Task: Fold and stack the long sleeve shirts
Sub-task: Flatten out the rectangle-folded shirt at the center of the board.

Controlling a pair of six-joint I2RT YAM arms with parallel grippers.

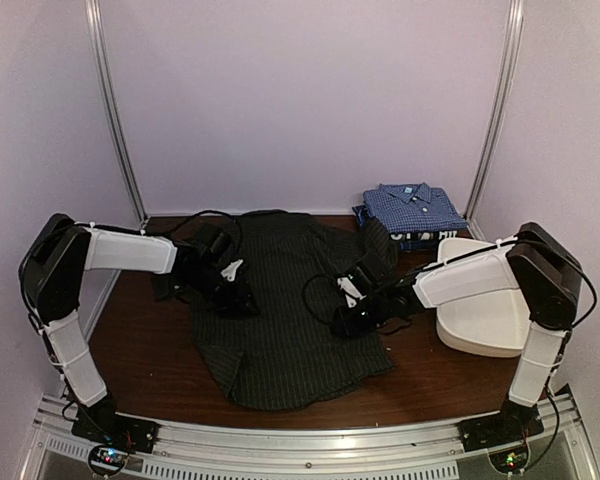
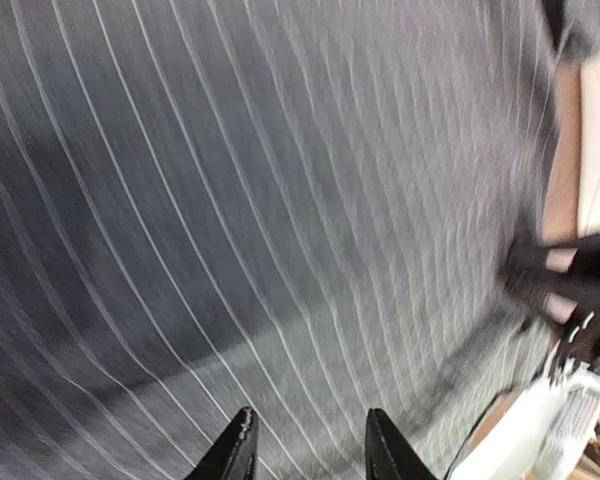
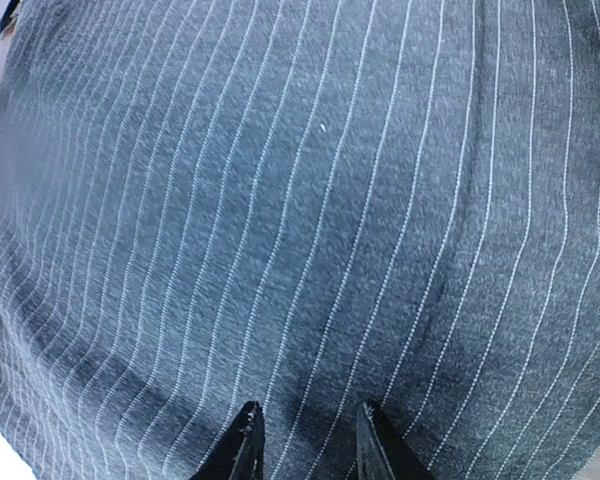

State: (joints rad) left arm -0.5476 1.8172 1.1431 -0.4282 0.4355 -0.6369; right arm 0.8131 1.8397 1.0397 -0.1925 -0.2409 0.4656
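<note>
The pinstripe shirt [image 1: 280, 340] lies spread out in the middle of the table [image 1: 140, 350], collar end toward the top of the frame and hem toward the bottom, with some wrinkles and its lower edge uneven. The left gripper [image 1: 242, 298] sits over the shirt's left part and the right gripper [image 1: 345, 322] over its right part, both low above the cloth, one on each side of the shirt's middle. In the left wrist view the two fingers [image 2: 242, 450] stand apart at the bottom of the frame with only flat striped cloth beyond them, so that gripper is open and holds nothing. The right wrist view shows the same: its fingers [image 3: 242, 445] are parted over smooth pinstripe cloth, nothing pinched between them. At the upper right of the top view a blue shirt [image 1: 412, 205] is folded, collar up, on top of a navy shirt [image 1: 420, 240] whose white lettering shows at the front edge. Just below that stack, at the right edge of the table, stands the tub [image 1: 485, 325], partly hidden by the right arm.
</note>
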